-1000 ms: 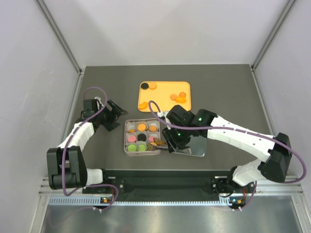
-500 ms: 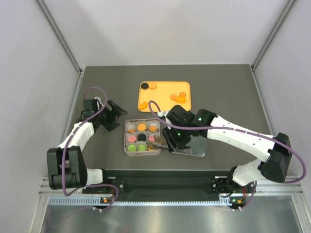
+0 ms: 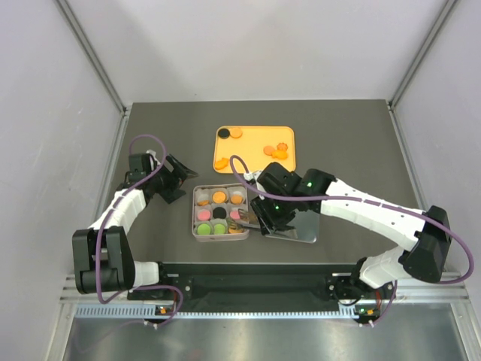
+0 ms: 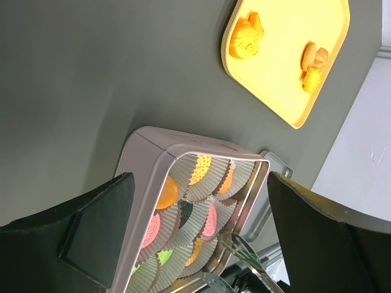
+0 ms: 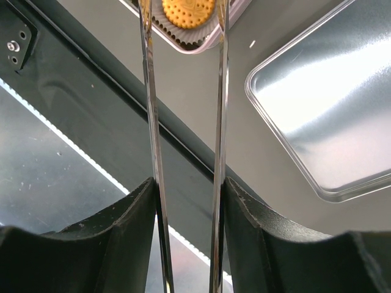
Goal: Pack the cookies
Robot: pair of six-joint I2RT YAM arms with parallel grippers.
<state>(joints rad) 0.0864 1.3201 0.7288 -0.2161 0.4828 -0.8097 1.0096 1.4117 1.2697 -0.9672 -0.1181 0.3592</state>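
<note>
- At the left gripper point(image 4: 198, 183): spread wide; just ahead, tin point(image 4: 143, 160) with cookies point(image 4: 166, 192) in paper cups.
- At the right gripper point(image 5: 188, 196): pinched onto tongs point(image 5: 150, 91); straight ahead, between the tong tips, tan cookie point(image 5: 188, 11).

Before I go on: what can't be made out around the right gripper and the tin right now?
Right wrist view: the right gripper's tong tips run off the top edge, so whether they grip the tan cookie is unclear.
Top view: that gripper's tongs cover part of the tin's right edge.
Left wrist view: the left gripper's fingers and the bottom edge cut off the tin's lower part.
Top view: the stacked cookies on the orange tray are too small to count.
</note>
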